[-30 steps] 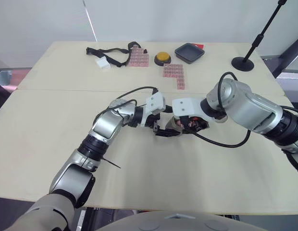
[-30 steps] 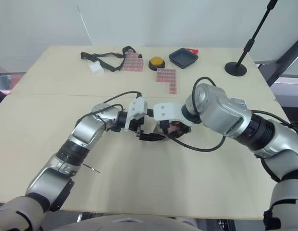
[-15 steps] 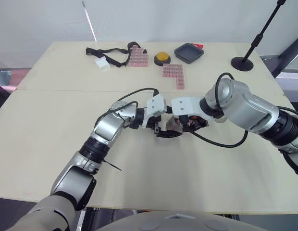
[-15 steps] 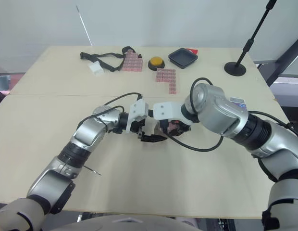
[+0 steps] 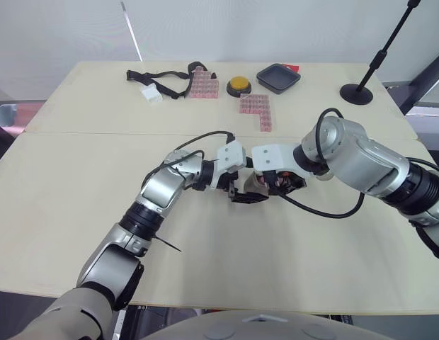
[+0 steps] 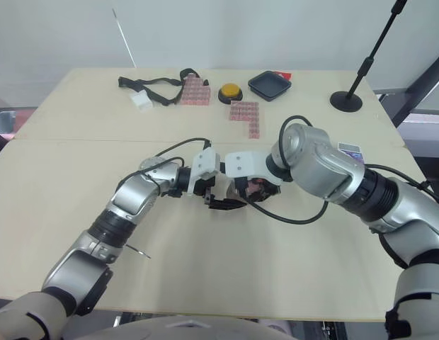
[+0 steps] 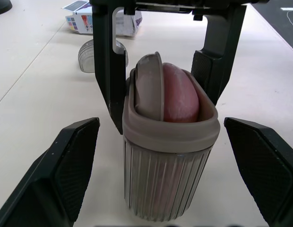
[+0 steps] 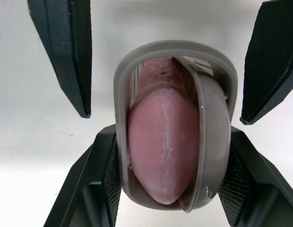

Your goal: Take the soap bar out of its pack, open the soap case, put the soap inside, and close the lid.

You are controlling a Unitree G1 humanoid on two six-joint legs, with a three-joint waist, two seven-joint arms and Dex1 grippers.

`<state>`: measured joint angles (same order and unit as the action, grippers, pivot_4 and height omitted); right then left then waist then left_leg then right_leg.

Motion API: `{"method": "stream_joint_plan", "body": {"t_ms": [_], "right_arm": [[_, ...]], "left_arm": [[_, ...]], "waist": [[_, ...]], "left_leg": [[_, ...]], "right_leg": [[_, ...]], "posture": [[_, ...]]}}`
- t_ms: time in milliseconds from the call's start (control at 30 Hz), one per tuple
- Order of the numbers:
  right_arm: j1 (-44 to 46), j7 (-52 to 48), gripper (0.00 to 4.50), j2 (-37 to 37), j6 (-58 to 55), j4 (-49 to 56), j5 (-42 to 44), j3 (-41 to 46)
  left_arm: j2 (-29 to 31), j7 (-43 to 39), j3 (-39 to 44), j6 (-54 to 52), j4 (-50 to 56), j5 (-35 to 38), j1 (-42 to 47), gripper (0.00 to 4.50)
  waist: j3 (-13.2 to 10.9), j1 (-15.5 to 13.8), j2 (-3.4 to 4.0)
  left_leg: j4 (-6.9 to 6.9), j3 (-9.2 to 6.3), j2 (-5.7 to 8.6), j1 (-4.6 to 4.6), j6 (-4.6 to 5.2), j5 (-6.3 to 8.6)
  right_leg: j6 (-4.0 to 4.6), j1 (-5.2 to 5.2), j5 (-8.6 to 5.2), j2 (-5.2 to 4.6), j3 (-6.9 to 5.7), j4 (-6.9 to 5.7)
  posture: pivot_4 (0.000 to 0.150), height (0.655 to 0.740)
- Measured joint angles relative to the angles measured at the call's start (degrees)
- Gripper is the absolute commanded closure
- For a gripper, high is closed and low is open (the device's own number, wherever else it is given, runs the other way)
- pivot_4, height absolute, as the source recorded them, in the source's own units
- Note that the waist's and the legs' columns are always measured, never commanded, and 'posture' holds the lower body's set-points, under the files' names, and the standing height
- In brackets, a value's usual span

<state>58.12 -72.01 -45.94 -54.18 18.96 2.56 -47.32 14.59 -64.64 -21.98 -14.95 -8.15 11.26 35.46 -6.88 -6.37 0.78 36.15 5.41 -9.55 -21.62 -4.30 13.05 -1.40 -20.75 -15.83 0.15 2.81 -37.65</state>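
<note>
A ribbed translucent soap case [image 7: 168,156] is held above mid-table with the pink soap bar [image 7: 179,97] upright inside it. A grey oval insert [image 7: 149,85] leans against the soap. My right gripper [image 5: 270,184] is shut on the soap case, its fingers [image 8: 106,170] pressed on both sides. My left gripper [image 5: 239,194] faces it from the other side, open, its fingers [image 7: 75,156] well clear on either side of the case. A clear ribbed lid [image 7: 97,54] lies on the table behind, beside the soap pack [image 6: 349,149].
Along the table's back edge [image 5: 205,64] lie black straps [image 5: 166,76], a white block [image 5: 152,93], two pink tile pieces [image 5: 256,110], a yellow button [image 5: 239,85] and a black tray [image 5: 279,76]. A black stand base [image 5: 357,93] sits at the back right.
My left arm has edged slightly to the right, toward the case. The right gripper and the case have stayed put.
</note>
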Motion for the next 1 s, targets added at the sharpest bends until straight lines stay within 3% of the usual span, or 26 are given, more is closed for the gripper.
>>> {"method": "stream_joint_plan", "body": {"t_ms": [167, 200, 833, 900, 1000], "right_arm": [[-0.10, -0.13, 2.37, 0.07, -0.72, -0.42, -0.45, 0.14], [-0.11, -0.38, 2.37, 0.09, -0.80, -0.54, -0.42, 0.14], [-0.57, -0.47, 2.37, 1.01, -1.21, -0.76, -0.91, 0.70], [-0.94, -0.42, 1.37, 1.26, -1.59, -0.60, -0.83, 1.15], [-2.03, 0.28, 0.38, 1.99, -1.90, -0.31, -0.59, 2.92]], "left_arm": [[-0.04, 0.29, -0.48, 0.78, -0.33, -0.87, 0.01, 2.42], [-0.03, 0.30, -0.63, 1.08, -0.33, -1.01, 0.01, 2.57], [0.05, -0.55, -0.42, 2.25, -1.05, -1.18, 0.07, 2.57], [0.32, -0.98, -0.22, 2.23, -1.15, -0.98, 0.07, 2.57], [0.54, -2.81, 0.13, 2.35, -1.58, 0.22, -0.42, 2.57]], "waist": [[0.00, -0.04, 0.00], [0.00, -0.02, 0.00], [0.00, 0.09, 0.00], [0.00, 0.09, 0.00], [0.00, 0.05, 0.00]], "left_leg": [[0.05, 0.00, 0.00, 0.00, 0.01, 0.00], [0.06, 0.00, 0.00, -0.01, 0.01, 0.00], [0.09, 0.01, 0.00, 0.02, 0.01, 0.00], [0.09, 0.01, 0.00, 0.02, 0.01, -0.01], [0.10, 0.01, 0.00, 0.01, 0.01, -0.01]], "right_leg": [[0.00, -0.01, 0.00, -0.01, 0.01, -0.05], [0.00, -0.01, 0.00, -0.02, 0.01, -0.05], [0.01, -0.01, 0.00, -0.01, 0.01, -0.13], [0.01, -0.02, 0.00, -0.01, 0.02, -0.13], [0.01, -0.04, 0.00, -0.02, 0.02, -0.15]], "posture": [[0.150, 0.7400], [0.150, 0.7400], [0.150, 0.7400], [0.150, 0.7400], [0.150, 0.7400]]}}
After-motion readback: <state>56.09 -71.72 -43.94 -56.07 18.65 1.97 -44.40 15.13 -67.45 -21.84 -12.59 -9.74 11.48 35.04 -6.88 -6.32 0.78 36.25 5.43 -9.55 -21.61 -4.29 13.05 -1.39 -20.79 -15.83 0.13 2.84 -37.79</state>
